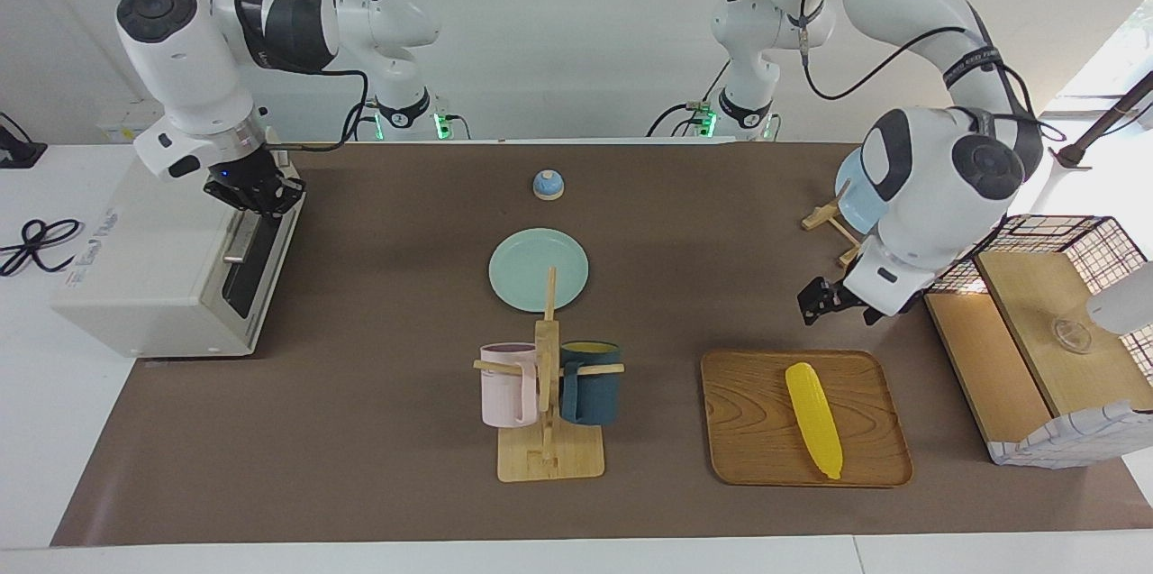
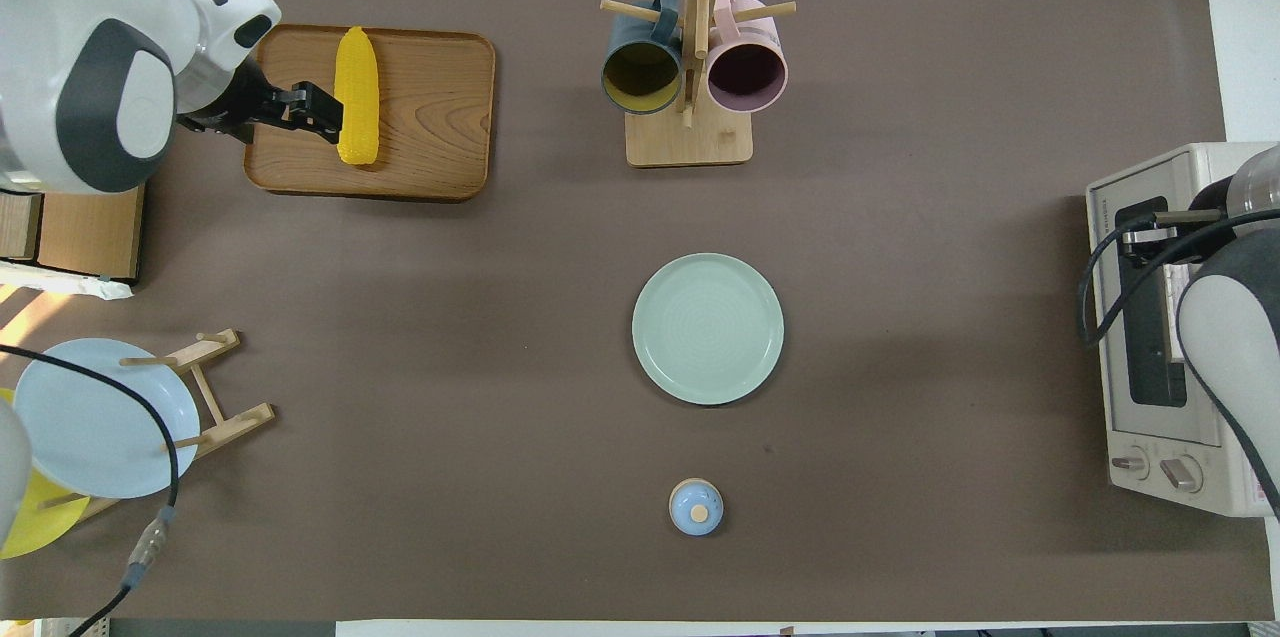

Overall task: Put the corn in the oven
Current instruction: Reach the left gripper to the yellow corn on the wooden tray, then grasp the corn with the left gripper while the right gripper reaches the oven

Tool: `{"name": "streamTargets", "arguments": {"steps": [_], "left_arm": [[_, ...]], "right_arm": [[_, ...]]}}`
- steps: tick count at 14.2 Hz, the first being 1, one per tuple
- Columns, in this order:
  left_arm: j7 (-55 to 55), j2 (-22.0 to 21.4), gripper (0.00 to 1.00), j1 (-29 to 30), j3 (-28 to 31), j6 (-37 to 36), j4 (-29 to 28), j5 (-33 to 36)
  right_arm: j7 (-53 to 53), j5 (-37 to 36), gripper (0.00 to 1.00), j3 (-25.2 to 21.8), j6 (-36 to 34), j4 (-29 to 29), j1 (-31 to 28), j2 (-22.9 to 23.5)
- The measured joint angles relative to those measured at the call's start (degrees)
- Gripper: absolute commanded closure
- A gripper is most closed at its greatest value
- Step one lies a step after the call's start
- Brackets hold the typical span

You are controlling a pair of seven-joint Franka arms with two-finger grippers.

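The corn (image 1: 813, 417) lies flat on the wooden tray (image 1: 757, 448), toward the left arm's end of the desk (image 1: 360, 430), with the oven (image 1: 162, 277) well apart from the tray at the right arm's end. The left claw (image 1: 813, 299) hangs in the air over the tray, near the corn; I cannot tell its finger state. The right claw (image 1: 252, 194) sits at the oven's door handle (image 1: 241, 242), well apart from the tray, and I cannot tell whether it grips.

Yellow corn (image 1: 813, 419) — cream-white oven (image 1: 171, 272)
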Motion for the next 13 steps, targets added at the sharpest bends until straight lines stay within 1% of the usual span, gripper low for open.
{"name": "streamTargets", "arguments": {"steps": [3, 5, 7, 11, 13], "left_arm": [[2.42, 8.37, 0.00, -0.02, 0.04, 1.87, 7.45, 0.00], [3.33, 11.63, 0.00, 0.03, 0.11, 4.84, 9.46, 0.00], [4.75, 13.05, 0.00, 0.39, 0.26, 6.26, 10.25, 0.00], [5.33, 14.47, 0.00, 0.50, -0.41, 8.02, 10.66, -0.03], [5.36, 16.34, 0.00, 0.50, -0.92, 9.05, 11.24, -0.03]], "right_arm": [[-1.12, -2.58, 1.00, -0.05, 1.31, -1.78, -1.49, 0.14], [-2.45, -2.87, 1.00, -0.06, 1.97, -2.25, -2.76, 0.31], [-3.56, -2.88, 1.00, -0.10, 3.28, -3.05, -3.68, 0.46], [-5.49, -2.90, 1.00, -0.11, 3.98, -4.36, -4.36, 0.64], [-5.49, -2.90, 1.00, -0.10, 4.09, -4.42, -4.36, 0.63]]}}
